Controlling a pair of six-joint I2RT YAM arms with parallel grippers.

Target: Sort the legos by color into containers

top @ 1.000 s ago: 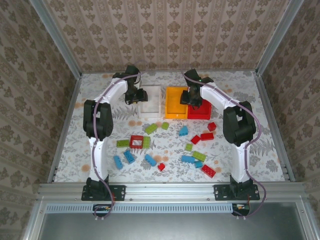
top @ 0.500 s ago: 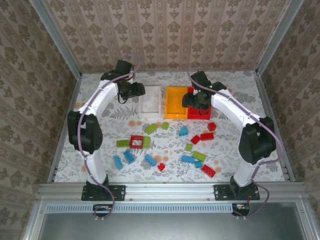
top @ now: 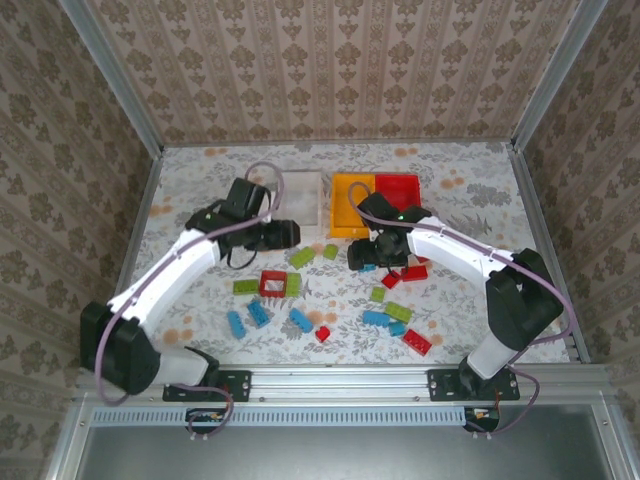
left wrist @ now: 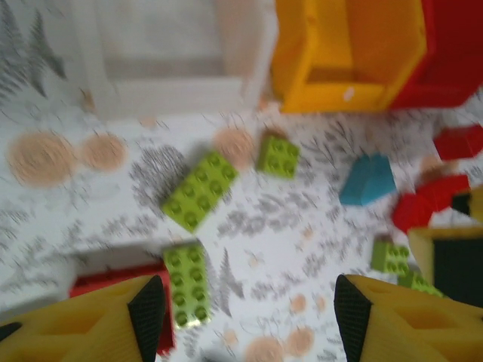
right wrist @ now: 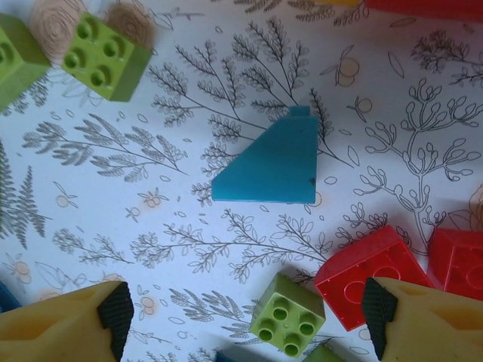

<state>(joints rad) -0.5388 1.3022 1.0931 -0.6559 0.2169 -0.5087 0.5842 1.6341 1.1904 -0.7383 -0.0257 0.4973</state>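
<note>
Reaches the left arm forward and inward from its base, left gripper [top: 284, 235] tilted downward, fingers [left wrist: 147, 305] spread wide. Folds the right arm at the elbow and across toward centre, right gripper [top: 360, 255] facing down, fingers [right wrist: 117, 309] likewise apart. Holds both grippers near each other, not touching.

Left wrist feed is motion-blurred. White bin [left wrist: 173, 45] and red bin [left wrist: 453, 53] cropped by the picture edges; red frame [left wrist: 106, 285] mostly behind a finger [left wrist: 75, 328] of the left gripper [left wrist: 249, 309]. Right wrist: red brick [right wrist: 362, 275] partly under a finger [right wrist: 430, 320] of the right gripper [right wrist: 247, 313], lime brick [right wrist: 15, 60] clipped at left edge.
</note>
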